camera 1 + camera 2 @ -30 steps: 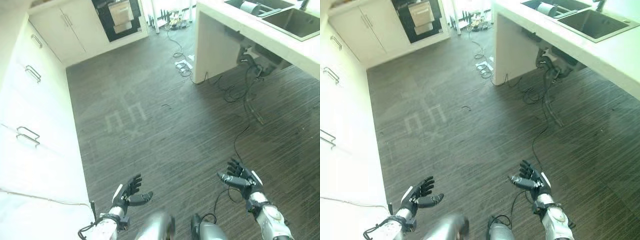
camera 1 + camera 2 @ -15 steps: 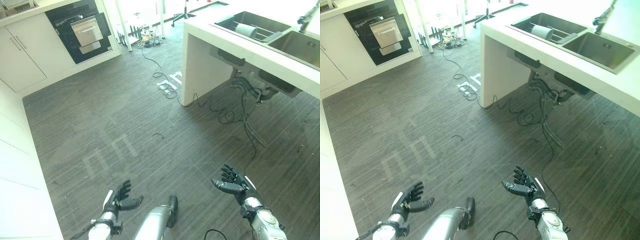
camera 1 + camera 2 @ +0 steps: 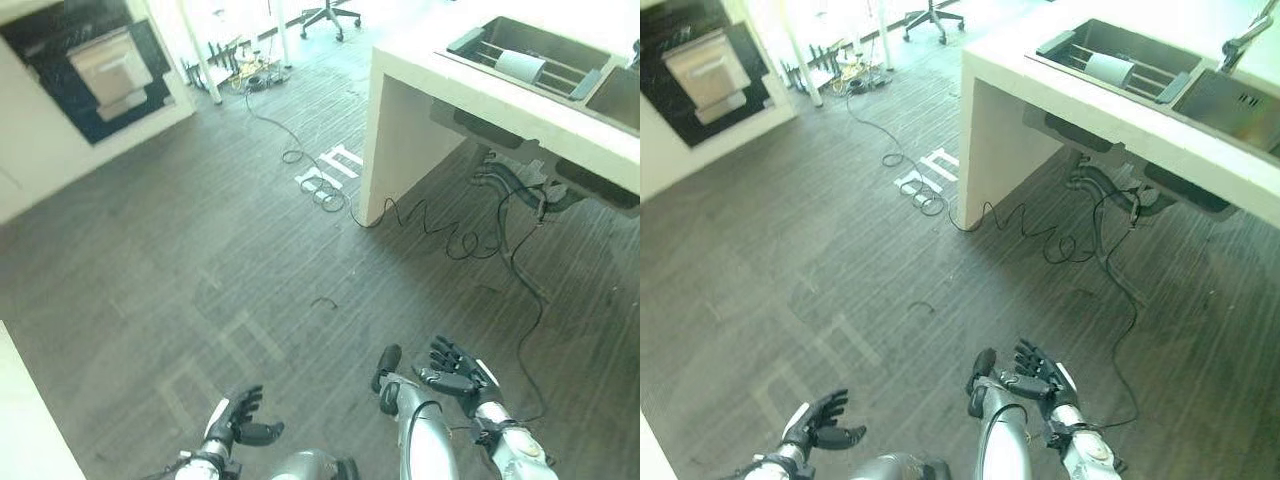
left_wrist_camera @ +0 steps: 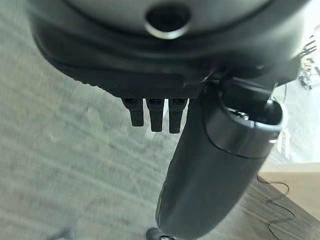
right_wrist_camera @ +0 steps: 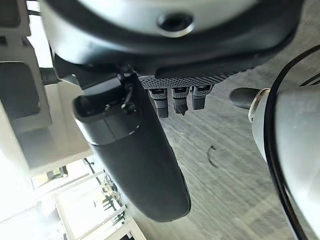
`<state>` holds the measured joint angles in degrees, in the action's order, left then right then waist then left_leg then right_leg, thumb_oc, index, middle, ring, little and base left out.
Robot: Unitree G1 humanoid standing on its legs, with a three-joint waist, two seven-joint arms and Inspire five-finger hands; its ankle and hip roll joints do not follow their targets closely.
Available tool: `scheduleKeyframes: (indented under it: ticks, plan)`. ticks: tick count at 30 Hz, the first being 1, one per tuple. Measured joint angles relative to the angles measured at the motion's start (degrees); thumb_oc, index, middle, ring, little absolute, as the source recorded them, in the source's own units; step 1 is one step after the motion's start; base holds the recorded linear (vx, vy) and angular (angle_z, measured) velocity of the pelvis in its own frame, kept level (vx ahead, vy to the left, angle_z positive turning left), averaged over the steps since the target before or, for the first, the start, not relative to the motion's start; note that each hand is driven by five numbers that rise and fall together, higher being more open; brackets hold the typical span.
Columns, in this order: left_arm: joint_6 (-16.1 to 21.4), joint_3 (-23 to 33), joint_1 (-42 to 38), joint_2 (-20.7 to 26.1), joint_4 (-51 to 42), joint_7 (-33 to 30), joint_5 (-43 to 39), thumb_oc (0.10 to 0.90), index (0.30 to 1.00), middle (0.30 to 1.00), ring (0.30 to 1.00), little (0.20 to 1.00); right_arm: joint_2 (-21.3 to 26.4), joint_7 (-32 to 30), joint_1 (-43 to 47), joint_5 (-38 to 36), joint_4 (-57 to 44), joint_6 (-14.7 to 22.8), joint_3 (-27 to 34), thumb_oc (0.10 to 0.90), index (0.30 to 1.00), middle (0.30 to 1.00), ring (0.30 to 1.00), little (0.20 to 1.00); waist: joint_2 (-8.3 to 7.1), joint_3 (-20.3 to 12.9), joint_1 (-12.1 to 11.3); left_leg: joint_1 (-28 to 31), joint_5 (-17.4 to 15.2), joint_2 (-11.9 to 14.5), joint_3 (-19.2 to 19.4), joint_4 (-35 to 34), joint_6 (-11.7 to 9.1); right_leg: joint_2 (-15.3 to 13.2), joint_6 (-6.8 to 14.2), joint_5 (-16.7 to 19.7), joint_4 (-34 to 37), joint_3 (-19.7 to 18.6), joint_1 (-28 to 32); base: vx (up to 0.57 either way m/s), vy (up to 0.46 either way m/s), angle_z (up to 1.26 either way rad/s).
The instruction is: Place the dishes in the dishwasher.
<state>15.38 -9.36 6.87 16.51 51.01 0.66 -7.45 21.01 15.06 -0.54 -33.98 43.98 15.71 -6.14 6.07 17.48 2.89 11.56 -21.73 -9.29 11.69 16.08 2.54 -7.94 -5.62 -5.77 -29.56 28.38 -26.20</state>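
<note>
Fingers of both hands are spread and relaxed, holding nothing: the left hand [image 3: 238, 423] hangs low over the dark wood-grain floor [image 3: 200, 270] at the lower left, the right hand [image 3: 455, 369] at the lower right, palms turned inward toward each other.

Across the room, the white counter [image 3: 1060, 90] runs along the upper right, with a double sink [image 3: 1180, 75] sunk into it. In the sink's left basin, on a rack of thin bars, lies the one dish-like item that can be made out, a pale rounded piece [image 3: 1108, 68]; it rests on its side with its long axis along the bars, but its exact kind and which end faces where are too small to tell. It sits well apart from both hands.

At the upper left stands a dark built-in appliance [image 3: 90, 65] with a pale front panel, set in white cabinetry. An office chair [image 3: 335, 12] stands beyond the counter.
</note>
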Motion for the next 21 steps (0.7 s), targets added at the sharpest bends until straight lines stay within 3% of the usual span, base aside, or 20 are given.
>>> scheduleKeyframes:
  ticks: [1,2,4,5,6,7,8,9,10,11,12,13,14,15,16,17,18,19,20,21]
  plan:
    - [0.0,0.2,0.3,0.1,0.1,-0.1,0.0,0.800,0.900,0.900,0.900,0.900,-0.1,0.1,-0.3,0.0,0.0,0.0,-0.3,0.800,0.900,0.900,0.900,0.900,-0.09,-0.6,0.6,1.4,1.0,-0.6,-1.4,0.7,-1.8,3.0,-2.9,-2.2,0.3,-1.8,4.4,0.46,-0.061,-0.20]
    - [-0.1,0.7,-0.1,-0.9,1.4,-0.3,0.0,0.800,0.900,0.900,0.900,0.900,0.5,0.0,-0.4,0.0,0.7,0.1,-0.5,0.800,0.900,0.900,0.900,0.900,0.09,-1.6,0.7,3.7,4.0,-2.2,-4.0,2.2,-5.7,5.0,-7.1,-0.5,3.4,-6.4,8.6,0.38,-0.045,-0.06]
    - [1.0,0.6,-1.4,-0.3,-0.3,-0.2,0.1,0.800,0.900,0.900,0.900,0.900,0.4,-0.1,0.2,0.0,3.1,-0.1,-0.3,0.800,0.900,0.900,0.900,0.900,-1.28,-2.1,-1.1,2.5,5.1,0.5,-4.8,6.1,-6.7,5.3,-5.8,-1.7,7.7,-10.2,14.2,0.50,-0.050,-0.20]
    - [2.0,0.5,-1.4,0.6,-1.1,-0.3,0.1,0.800,0.900,0.900,0.900,0.900,0.1,0.8,0.6,0.0,4.3,0.0,-0.4,0.800,0.900,0.900,0.900,0.900,-3.56,-2.8,-2.8,-0.6,7.7,1.4,-6.3,14.1,-8.8,5.2,-4.8,-2.3,8.6,-14.4,16.0,0.39,-0.055,-0.52]
    - [2.4,0.6,-1.4,0.6,-1.6,-0.4,0.3,0.800,0.900,0.900,0.900,0.900,0.5,1.2,1.0,0.0,4.9,0.8,-0.2,0.800,0.900,0.900,0.900,0.900,-4.81,-3.4,-3.7,-6.2,10.9,2.0,-8.4,25.5,-10.1,4.5,-4.3,-3.4,8.7,-17.4,17.1,0.33,-0.044,-0.52]
    - [2.4,0.6,-1.8,0.4,-2.0,-0.4,1.1,0.800,0.900,0.900,0.900,0.900,1.0,1.5,1.7,0.0,5.3,1.7,0.2,0.800,0.900,0.900,0.900,0.900,-5.05,-3.4,-3.9,-13.1,14.7,2.6,-10.7,36.2,-11.0,3.8,-4.1,-4.0,9.2,-18.6,18.5,0.30,0.010,-0.49]
    - [2.2,0.3,-2.3,0.5,-2.1,-0.1,1.5,0.800,0.900,0.900,0.900,0.900,1.4,1.8,3.3,0.0,5.3,1.9,1.0,0.800,0.900,0.900,0.900,0.900,-5.21,-3.3,-4.9,-21.2,16.3,2.9,-11.0,43.7,-10.2,3.0,-3.2,-4.8,9.6,-20.6,19.3,0.32,0.068,-0.54]
    - [2.1,-0.1,-2.9,0.5,-2.0,-0.1,1.7,0.800,0.900,0.900,0.900,0.900,1.7,1.9,4.7,0.0,5.3,2.0,1.8,0.800,0.900,0.900,0.900,0.900,-5.80,-2.7,-5.7,-29.5,16.8,2.2,-11.3,44.7,-8.9,1.6,-2.8,-5.2,10.4,-22.7,19.9,0.34,0.139,-0.87]
    - [2.1,-0.3,-3.2,0.4,-2.0,-0.1,1.8,0.800,0.900,0.900,0.900,0.900,2.0,2.0,5.6,0.0,5.4,2.1,2.0,0.800,0.900,0.900,0.900,0.900,-6.22,-1.1,-6.8,-33.8,17.0,2.0,-11.7,36.9,-6.6,-0.1,-0.6,-4.2,11.9,-24.1,22.2,0.36,0.164,-1.20]
    - [2.0,-0.5,-2.1,0.6,-2.0,-0.2,2.0,0.800,0.900,0.900,0.900,0.900,1.9,2.1,5.6,0.1,5.3,2.1,1.3,0.800,0.900,0.900,0.900,0.900,-6.19,-0.7,-7.7,-34.2,17.4,3.0,-12.4,24.3,-5.9,-1.4,2.3,-4.6,12.5,-24.0,24.5,0.50,0.271,-1.68]
    - [2.1,-0.4,0.9,0.6,-2.1,-0.2,2.1,0.800,0.900,0.900,0.900,0.900,2.3,2.6,4.8,0.1,3.4,2.7,-1.2,0.800,0.900,0.900,0.900,0.900,-4.24,-1.4,-7.5,-31.8,17.9,6.2,-13.6,4.0,-6.6,-2.4,7.9,-8.4,12.0,-23.5,28.8,0.47,0.250,-1.45]
    - [2.1,-0.6,2.7,0.2,-1.9,-0.2,2.1,0.800,0.900,0.900,0.900,0.900,2.8,2.6,3.8,0.0,2.8,3.0,-2.6,0.800,0.900,0.900,0.900,0.900,-2.58,-2.3,-6.8,-29.8,16.7,6.1,-16.5,-3.8,-8.1,-2.2,8.5,-10.9,10.8,-24.8,30.2,0.51,0.334,-2.12]
    - [1.8,0.5,3.2,-0.4,-1.0,-0.3,2.1,0.800,0.900,0.900,0.900,0.900,2.9,1.8,3.6,0.2,4.1,1.5,-3.8,0.800,0.900,0.900,0.900,0.900,-0.67,-2.6,-9.6,-27.8,17.9,6.2,-17.4,-3.3,-13.9,-1.9,12.7,-17.2,-1.1,-29.7,27.7,0.28,0.236,-1.70]
    - [1.6,1.5,3.1,0.2,-0.9,-0.3,2.1,0.800,0.900,0.900,0.900,0.900,1.4,1.5,3.2,0.4,4.4,1.0,-4.5,0.800,0.900,0.900,0.900,0.900,-2.58,-2.6,-10.4,-27.1,18.9,5.1,-15.7,-3.2,-14.2,-0.7,11.0,-19.7,-9.3,-28.8,24.2,0.24,0.301,-1.64]
    - [1.5,1.9,2.8,1.1,-0.8,-0.2,2.1,0.800,0.900,0.900,0.900,0.900,0.3,1.5,3.2,0.9,4.8,1.0,-4.9,0.800,0.900,0.900,0.900,0.900,-3.71,-2.2,-10.3,-26.0,20.1,4.7,-14.5,-4.0,-13.4,1.3,8.7,-21.5,-12.4,-26.5,22.5,0.16,0.262,-0.66]
    - [1.4,1.9,2.5,1.4,-0.6,-0.1,2.1,0.800,0.900,0.900,0.900,0.900,0.1,1.5,2.7,1.7,4.9,0.9,-4.9,0.800,0.900,0.900,0.900,0.900,-4.49,-2.3,-10.8,-23.9,23.6,3.5,-13.7,-5.9,-8.3,3.5,8.6,-21.9,-10.3,-24.2,22.3,0.20,0.270,-0.74]
    - [1.4,2.5,2.7,1.1,-0.1,-0.2,2.0,0.800,0.900,0.900,0.900,0.900,-0.1,1.5,3.7,2.4,5.9,0.8,-4.8,0.800,0.900,0.900,0.900,0.900,-4.48,-2.3,-10.9,-23.2,26.7,2.6,-12.0,-5.8,-3.2,5.5,4.6,-20.3,-5.1,-22.8,22.9,0.20,0.212,-0.48]
    - [0.7,2.7,1.7,-0.2,2.8,-0.2,2.0,0.800,0.900,0.900,0.900,0.900,-0.3,0.7,4.0,2.3,7.1,0.8,-3.9,0.800,0.900,0.900,0.900,0.900,-4.38,-2.6,-9.3,-23.1,26.1,1.6,-11.9,-5.6,-2.4,4.8,3.5,-19.9,-2.6,-22.8,24.5,0.20,0.164,-0.42]
    - [0.7,2.7,0.4,-0.9,3.8,-0.1,2.0,0.800,0.900,0.900,0.900,0.900,-0.2,0.5,4.2,2.3,8.3,0.6,-3.5,0.800,0.900,0.900,0.900,0.900,-4.10,-3.2,-9.4,-22.4,25.4,1.2,-11.5,-6.9,-3.5,3.8,3.3,-18.1,0.9,-22.8,25.4,0.21,0.147,-0.14]
    - [1.0,2.6,-0.4,-1.1,4.4,-0.1,2.1,0.800,0.900,0.900,0.900,0.900,-0.1,0.5,4.3,2.3,8.7,0.6,-3.6,0.800,0.900,0.900,0.900,0.900,-4.27,-3.0,-9.3,-22.9,23.4,0.9,-11.5,-2.7,-0.6,3.2,5.0,-16.7,3.2,-22.7,26.9,0.20,0.116,-0.39]
